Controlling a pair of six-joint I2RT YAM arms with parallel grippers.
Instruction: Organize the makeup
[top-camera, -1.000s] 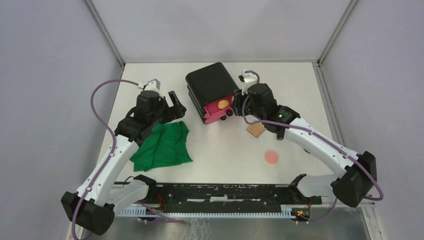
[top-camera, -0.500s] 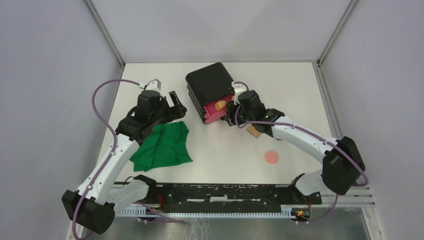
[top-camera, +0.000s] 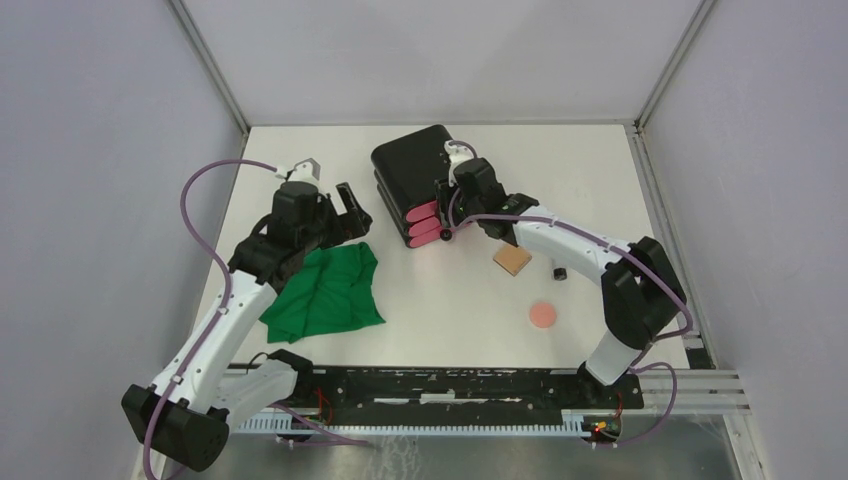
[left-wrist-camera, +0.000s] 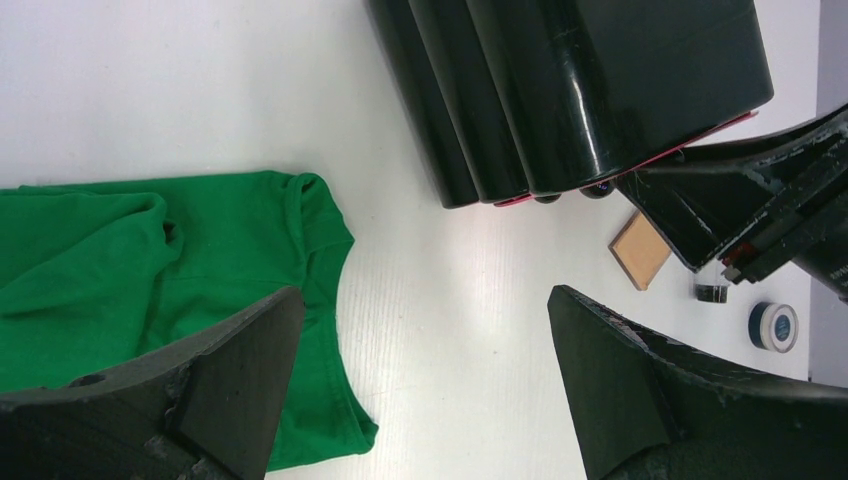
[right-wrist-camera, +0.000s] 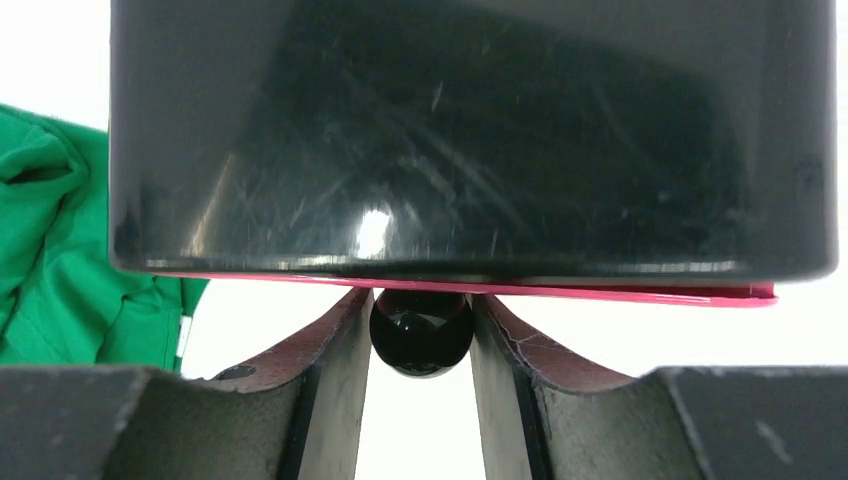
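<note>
Black knob (right-wrist-camera: 421, 338) sat pinched in my right gripper (right-wrist-camera: 420, 305), jaws barely parted; pink drawer (right-wrist-camera: 620, 292) looked shut, so releasing straight back seemed wise. Outside lay tan pad (top-camera: 512, 259) and pink puff (top-camera: 543, 314).

Bright even light, soft shadows, glare spot on glossy black box (right-wrist-camera: 470, 140)

The box (right-wrist-camera: 470, 130) was glossy, finely scuffed plastic, its knob (right-wrist-camera: 420, 335) equally shiny; the cloth (left-wrist-camera: 120, 270) matt and creased; the pad (left-wrist-camera: 640, 250) matt, perhaps cork.
</note>
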